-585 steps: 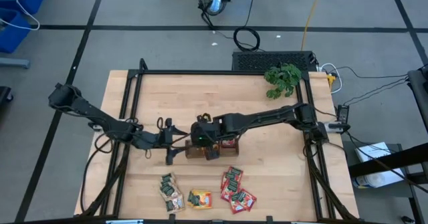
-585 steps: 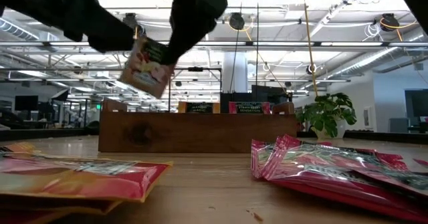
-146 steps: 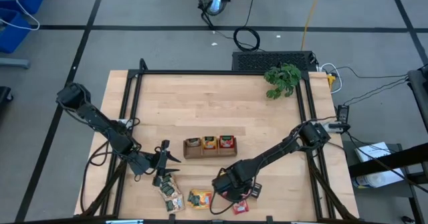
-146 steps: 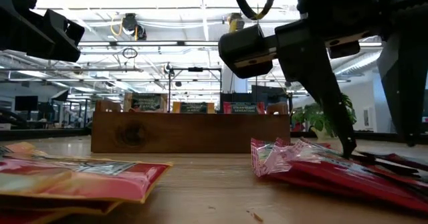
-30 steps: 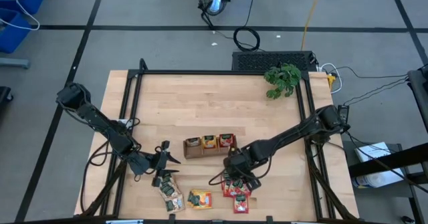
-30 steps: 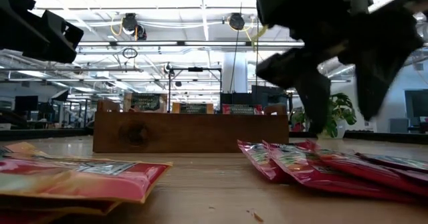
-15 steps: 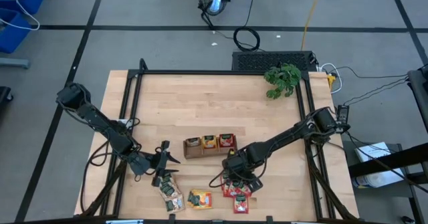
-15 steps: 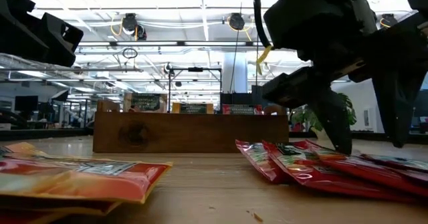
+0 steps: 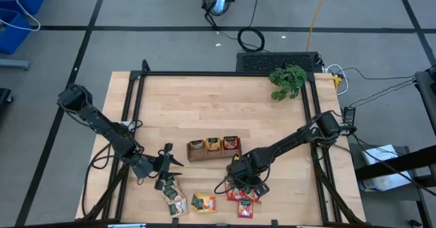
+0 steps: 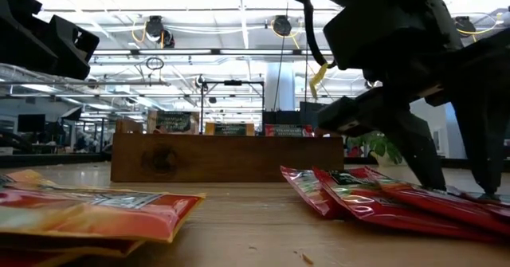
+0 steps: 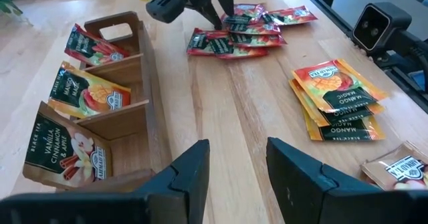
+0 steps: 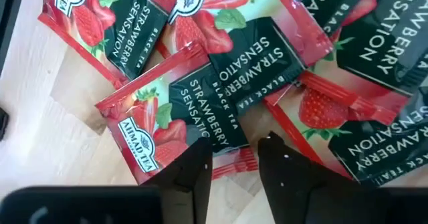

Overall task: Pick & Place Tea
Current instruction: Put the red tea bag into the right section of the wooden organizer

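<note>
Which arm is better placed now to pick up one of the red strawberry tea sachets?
The right arm. Its right gripper hangs open directly over the strawberry sachets, fingertips almost on them. The left gripper waits open near the tray, beside the other sachet piles.

Since nineteen seconds back, our right gripper (image 9: 243,184) has left the tray (image 9: 214,150), where it held a sachet, and now sits low over the strawberry sachets (image 12: 200,83) at the worktop's near edge, fingers (image 12: 190,167) parted just above them. Over the last second it dropped closer to that pile. Our left gripper (image 9: 165,167) has pulled back from the tray to hang above the vanilla sachets (image 9: 174,197).
</note>
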